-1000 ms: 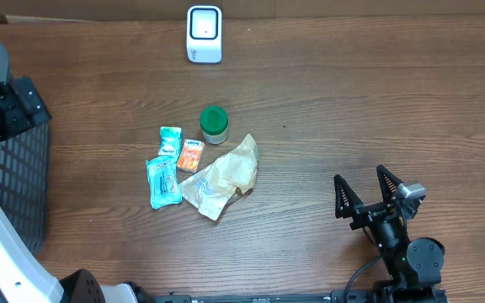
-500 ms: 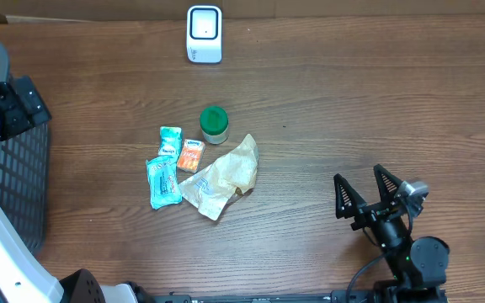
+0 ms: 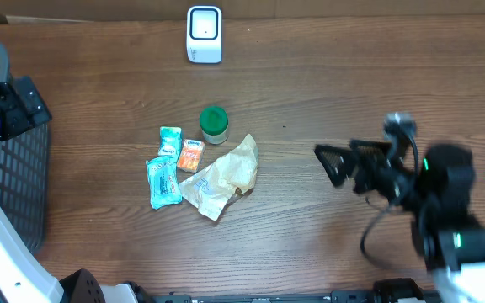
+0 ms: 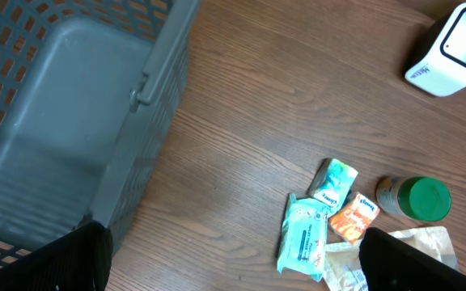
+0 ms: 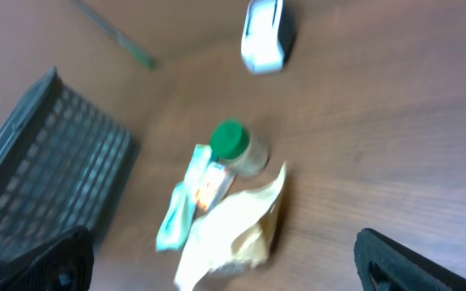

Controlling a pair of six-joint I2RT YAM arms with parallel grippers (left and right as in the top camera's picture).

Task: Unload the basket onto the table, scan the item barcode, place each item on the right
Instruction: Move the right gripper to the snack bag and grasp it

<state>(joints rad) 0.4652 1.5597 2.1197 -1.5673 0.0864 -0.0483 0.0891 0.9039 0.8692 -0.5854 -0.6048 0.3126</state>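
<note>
Black fingers [image 5: 411, 259] of right gripper [image 3: 331, 164]: spread wide, nothing between them, nothing touched. Pointed toward the left side of the wooden table [image 3: 327, 76], well apart from the item cluster. Right wrist view blurred.

Left gripper [image 4: 233, 267]: dark fingertips [image 4: 71, 263] at the lower corners of left wrist view, likewise fully apart and empty. Held above the table, beside the grey mesh basket [image 4: 63, 121].

Items for scanning, grouped left of table centre, none held:
- green-lidded jar [image 3: 214, 124], upright, on the far side of the group
- small teal packet [image 3: 169, 140] and orange packet [image 3: 191, 156], just beside the jar
- larger teal wipes pack [image 3: 162, 181], touching the small teal packet on its near side
- crumpled tan paper bag [image 3: 221, 177], against the orange packet, to the right of the wipes pack

White scanner [image 3: 204, 34] at the far table edge, face visible from overhead, well apart from the group and from both grippers. Barcodes too small to read.
</note>
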